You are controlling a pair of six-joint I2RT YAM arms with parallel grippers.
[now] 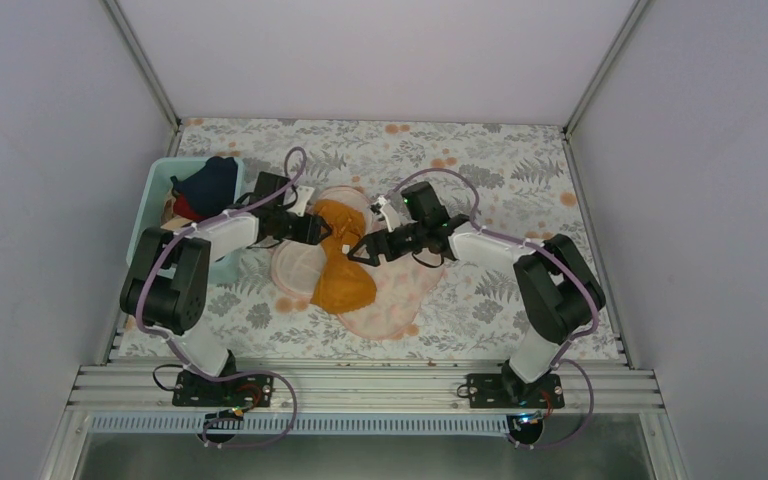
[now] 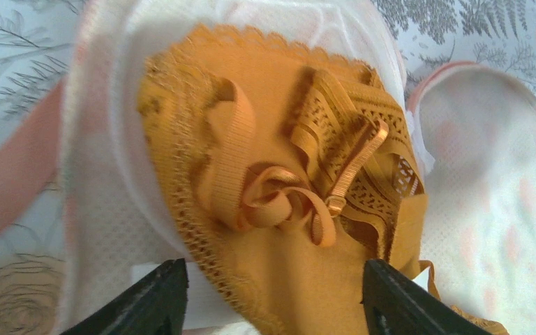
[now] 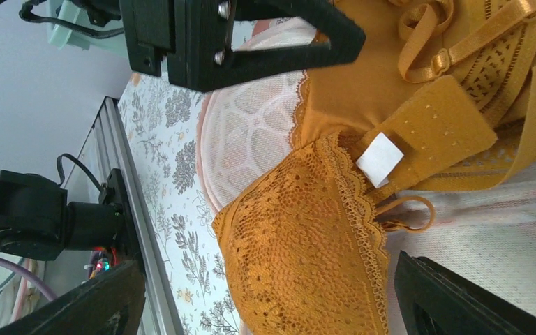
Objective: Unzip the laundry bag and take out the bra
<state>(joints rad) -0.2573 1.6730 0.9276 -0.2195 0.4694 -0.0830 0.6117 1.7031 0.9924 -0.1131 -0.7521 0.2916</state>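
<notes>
Laundry bag (image 1: 395,300) is lying open, mustard bra (image 1: 345,280) on its pale lining. Left gripper (image 2: 273,276) and right gripper (image 3: 269,286) both right at the bra, left fingers half open and closing, right fingers spread wide, holding nothing

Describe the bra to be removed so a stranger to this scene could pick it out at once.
On the floral-covered table, find the opened peach-pink laundry bag at the middle, between the left hand and the right hand. Lying on its pale lining is the bra: mustard orange-yellow lace with folded straps. It is the only one outside the teal bin, which holds navy and red garments.
</notes>
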